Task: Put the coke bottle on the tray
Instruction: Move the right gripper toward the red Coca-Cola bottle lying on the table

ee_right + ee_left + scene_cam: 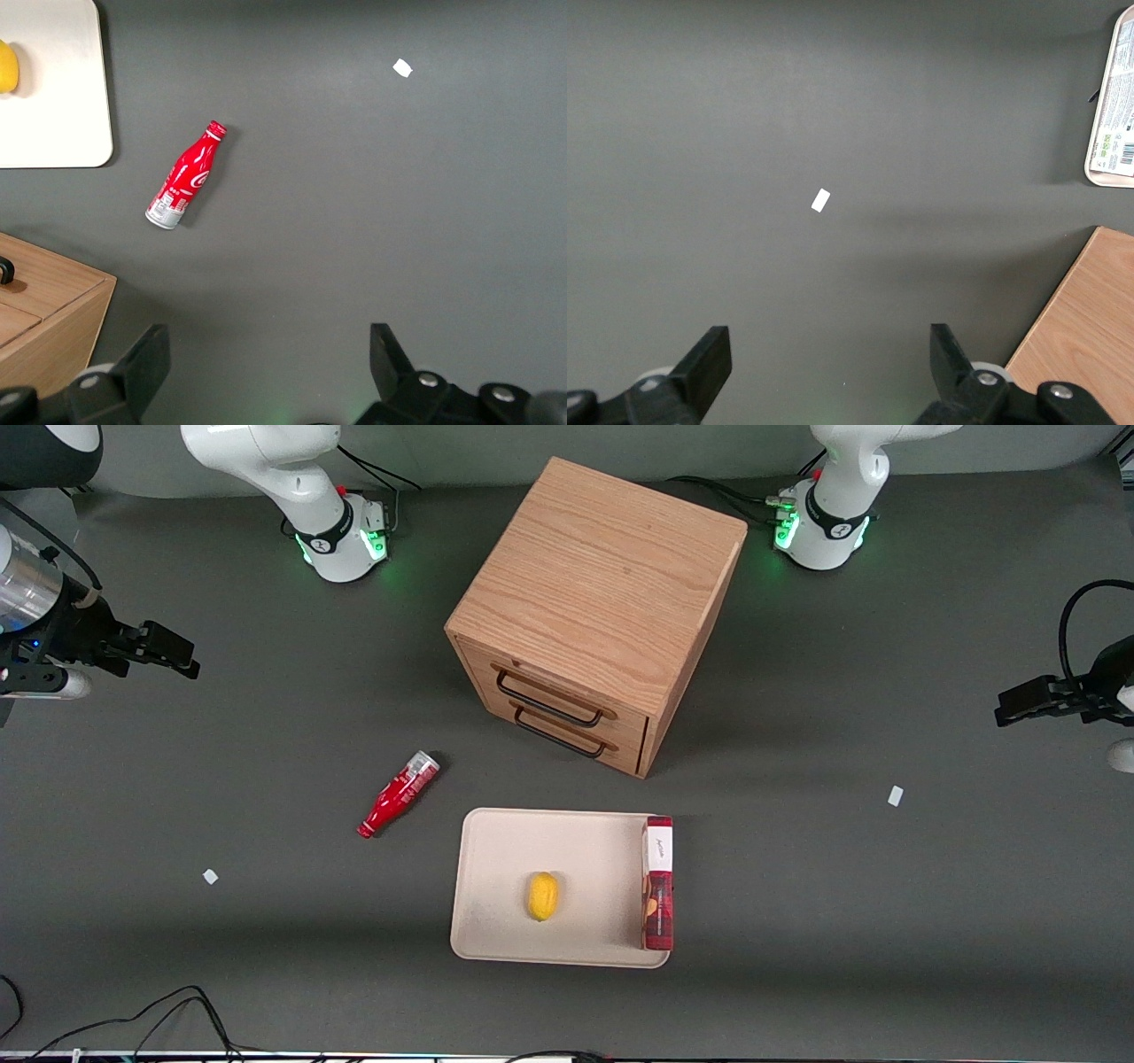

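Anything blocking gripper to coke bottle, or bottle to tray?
Nothing visible. The open gripper hangs at the working arm's end, with bare table up to the lying coke bottle. The tray beside it has free space; lemon and red box sit farther in.

a robotics lab: two white arm bases [341, 536] with green status lights are bolted to a dark grey counter [886, 921], loose black cables [159, 1014] trail along its edge, and the pincer [164, 651] hovers above staged props.
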